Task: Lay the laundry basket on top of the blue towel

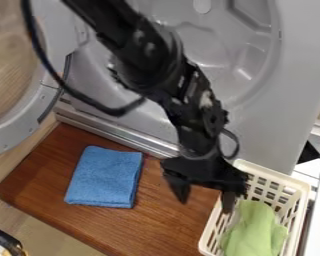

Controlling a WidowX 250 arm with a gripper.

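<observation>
The black gripper (204,196) hangs over the right part of the wooden board, its two fingers spread wide apart with nothing between them. Its right finger is at the left side of the white slotted laundry basket (276,176); whether they touch, I cannot tell. The basket stands upright at the lower right, with a light green cloth (257,230) inside, and the gripper covers part of its back left corner. Left of the gripper, the folded blue towel (106,176) lies flat on the board, apart from the basket.
Behind the brown wooden board (166,227) stands a grey machine (283,95) with a round opening, its round door (36,112) swung out at the left. A black cable loops along the arm. A dark object (6,242) sits at the lower left corner.
</observation>
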